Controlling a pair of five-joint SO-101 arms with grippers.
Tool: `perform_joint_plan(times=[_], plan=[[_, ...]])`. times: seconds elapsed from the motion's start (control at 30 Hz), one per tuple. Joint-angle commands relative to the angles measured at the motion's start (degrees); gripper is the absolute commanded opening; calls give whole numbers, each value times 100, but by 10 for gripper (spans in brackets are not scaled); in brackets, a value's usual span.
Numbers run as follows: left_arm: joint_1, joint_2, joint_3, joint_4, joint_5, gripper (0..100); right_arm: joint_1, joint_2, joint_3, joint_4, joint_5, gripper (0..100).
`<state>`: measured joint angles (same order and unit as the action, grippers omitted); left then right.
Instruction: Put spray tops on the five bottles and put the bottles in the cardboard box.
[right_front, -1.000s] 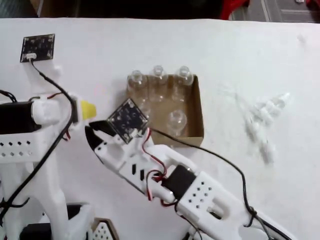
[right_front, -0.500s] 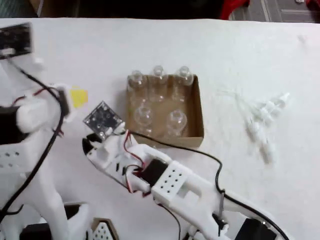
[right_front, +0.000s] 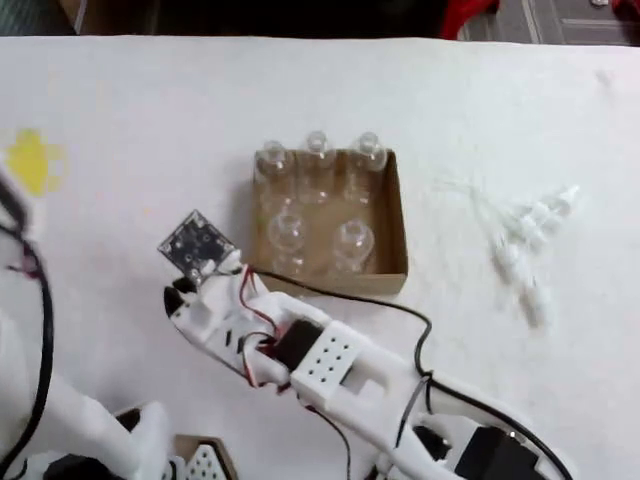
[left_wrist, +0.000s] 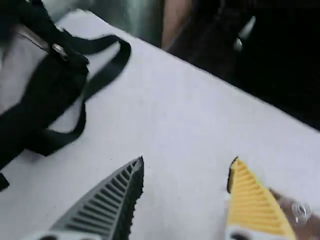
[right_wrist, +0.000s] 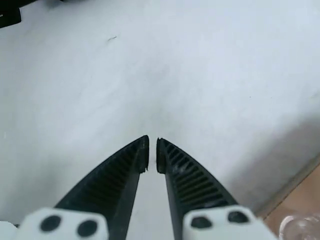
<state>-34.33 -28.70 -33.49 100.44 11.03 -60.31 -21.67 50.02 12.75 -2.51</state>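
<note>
Bottle partly beyond the edge

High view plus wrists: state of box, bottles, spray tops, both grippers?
cardboard box: open-topped, holds all five bottles.
bottles: standing in the cardboard box, no tops on.
spray tops: loose on the table, apart from the cardboard box.
left gripper: open, empty.
right gripper: shut, empty.

The cardboard box is plain brown board, matt. The bottles in it are clear and glossy, though whether glass or plastic cannot be told. The spray tops look like pale translucent plastic. The table is matt white. The right gripper is ribbed matt black plastic; the left gripper is ribbed too, one side grey, one yellow. A black strap is woven cloth.
</note>
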Motion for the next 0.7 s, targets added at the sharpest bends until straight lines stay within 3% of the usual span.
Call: perform_joint_plan(times=[0.0,0.17,0.27,0.37,0.53,0.67], plan=[[-857,13,-958,-448,316,260,-163,13,-237,-145,0,16],[-1947,13,-1916,-1134,1459,260,-189,-4,-237,-145,0,16],[-2097,13,-2259,-1336,1688,260,-189,-31,-237,-127,0,19],[-1789,31,-2233,-1301,1336,260,-189,-40,-237,-101,-44,91],[-857,31,-1134,-1301,141,259,-189,-48,-237,-92,-44,344],[-602,31,35,-1363,-571,259,-189,-92,-404,-48,-44,335]])
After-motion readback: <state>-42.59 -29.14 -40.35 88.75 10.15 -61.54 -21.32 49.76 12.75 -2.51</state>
